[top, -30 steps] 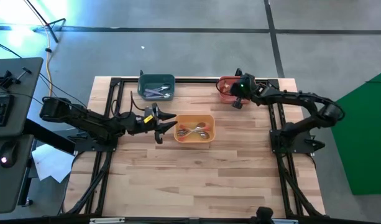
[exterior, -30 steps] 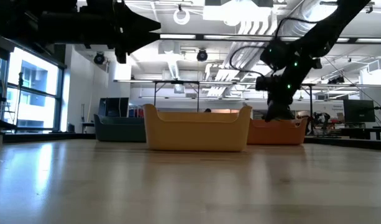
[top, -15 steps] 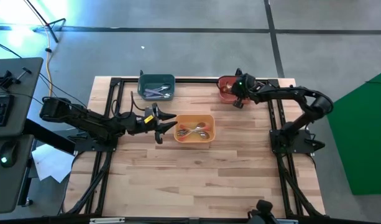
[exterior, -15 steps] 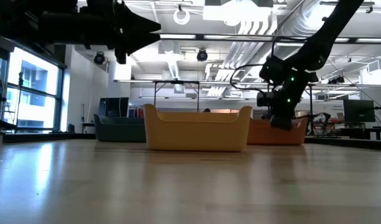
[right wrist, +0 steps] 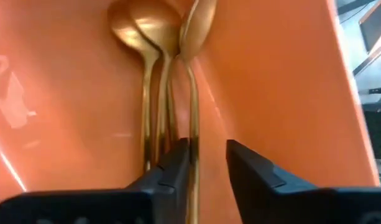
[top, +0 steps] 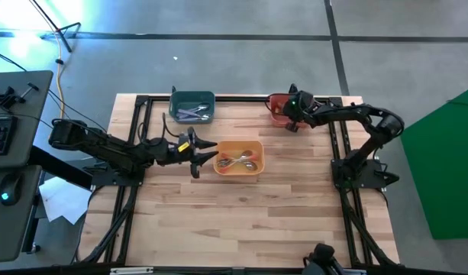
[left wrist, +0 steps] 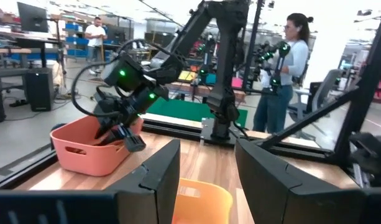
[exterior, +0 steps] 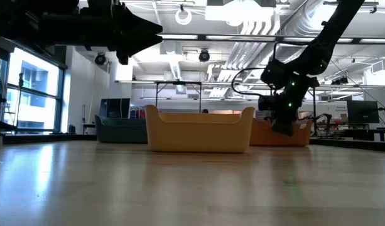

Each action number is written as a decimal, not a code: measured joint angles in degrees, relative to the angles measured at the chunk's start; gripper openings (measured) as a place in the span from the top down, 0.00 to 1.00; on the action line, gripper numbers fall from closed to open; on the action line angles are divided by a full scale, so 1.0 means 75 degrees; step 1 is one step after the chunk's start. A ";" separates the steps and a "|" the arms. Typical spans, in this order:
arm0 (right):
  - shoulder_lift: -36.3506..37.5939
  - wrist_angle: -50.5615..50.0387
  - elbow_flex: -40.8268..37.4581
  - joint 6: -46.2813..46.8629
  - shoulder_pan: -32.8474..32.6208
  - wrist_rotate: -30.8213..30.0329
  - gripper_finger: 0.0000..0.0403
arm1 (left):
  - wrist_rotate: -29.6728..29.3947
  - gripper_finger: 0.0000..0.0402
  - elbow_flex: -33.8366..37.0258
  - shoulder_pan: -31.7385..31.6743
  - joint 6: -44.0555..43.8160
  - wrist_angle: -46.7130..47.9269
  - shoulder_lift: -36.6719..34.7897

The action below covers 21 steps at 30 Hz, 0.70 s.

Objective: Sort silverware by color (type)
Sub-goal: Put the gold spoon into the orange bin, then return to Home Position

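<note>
The red bin (top: pixel 276 101) stands at the far right of the table, with several gold spoons (right wrist: pixel 156 37) lying partly over one another on its floor. My right gripper (right wrist: pixel 209 168) reaches down into it, open, its fingers astride the handle (right wrist: pixel 191 112) of the spoon nearest the wall. The orange bin (top: pixel 238 143) at mid-table holds mixed silverware (top: pixel 237 160). The teal bin (top: pixel 192 95) at the far left holds lavender-handled pieces (top: pixel 192 114). My left gripper (top: pixel 211 149) waits level and open with nothing in it, just left of the orange bin. My right gripper comes slanting down from the table's right. One finger (right wrist: pixel 174 171) stands right beside the gold spoon's handle; whether it touches, I cannot tell. The spoon lies flat on the bin's floor along the wall (right wrist: pixel 271 93).
A black frame (top: pixel 142 103) runs round the table's edges. The near half of the wooden table (top: pixel 241 221) is bare. Beyond the table, people stand in the room, one (left wrist: pixel 293 68) near another robot stand.
My right gripper has sunk toward the red bin and now sits lower inside it. My left arm has kept still.
</note>
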<state>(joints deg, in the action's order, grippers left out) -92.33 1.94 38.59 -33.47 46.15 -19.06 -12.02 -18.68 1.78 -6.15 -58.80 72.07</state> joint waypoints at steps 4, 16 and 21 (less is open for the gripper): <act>0.0233 0.0043 0.0038 0.0019 -0.0079 -0.0060 0.71 | 0.0214 0.64 -0.0003 -0.0077 0.0280 0.0106 0.0003; 0.1627 -0.0159 0.0248 0.0944 -0.0981 0.1012 0.93 | 0.3733 0.93 -0.0038 -0.1905 0.0322 0.0818 -0.0085; 0.1726 0.1495 -0.0064 0.1623 -0.1460 0.2446 0.97 | 0.4629 0.97 -0.0038 -0.2643 0.0621 0.1147 -0.0090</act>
<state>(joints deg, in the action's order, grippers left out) -79.39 13.16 38.11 -21.30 35.20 -0.71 22.70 -18.96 -18.04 -1.49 -50.20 71.40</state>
